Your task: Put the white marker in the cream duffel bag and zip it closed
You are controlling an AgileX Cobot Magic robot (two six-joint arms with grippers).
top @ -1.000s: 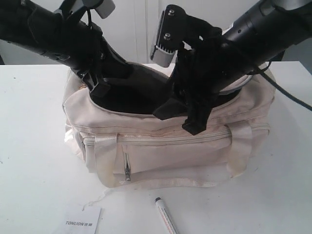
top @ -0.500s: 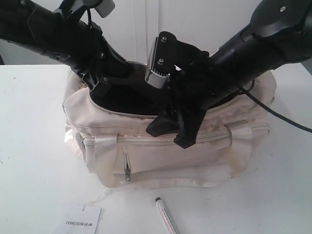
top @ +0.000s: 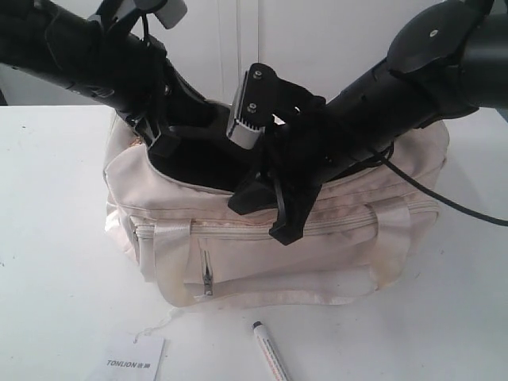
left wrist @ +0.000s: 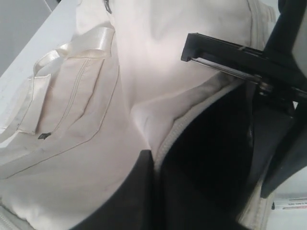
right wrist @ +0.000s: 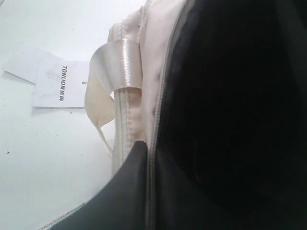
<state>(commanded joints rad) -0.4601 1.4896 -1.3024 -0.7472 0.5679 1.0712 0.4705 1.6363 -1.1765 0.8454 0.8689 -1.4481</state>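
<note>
The bag (top: 262,254) stands on the bench (top: 55,238) with its top zipper undone and the mouth gaping on a dark lining. The left pincer (top: 163,143) sits at the rear left edge of the mouth. In the left wrist view the pale zipper edge runs into a thin slot between its dark fingers (left wrist: 136,191), so the left pincer is clamped on the bag rim. The right pincer (top: 260,219) reaches across the middle to the front edge of the mouth. In the right wrist view the rim likewise enters a narrow gap at its fingers (right wrist: 120,191), so the right pincer reads as closed on the front rim, one finger outside the fabric and one inside.

The marker (top: 268,355) lies flat on the bench in front of the bag, dark tip toward the bag, well apart from both pincers and running off the lower frame edge. A paper tag (top: 133,361) lies to its left, apart from it. Open bench shows on both sides of the bag and between the bag and the marker. Both arms cross above the mouth and cover part of it.
</note>
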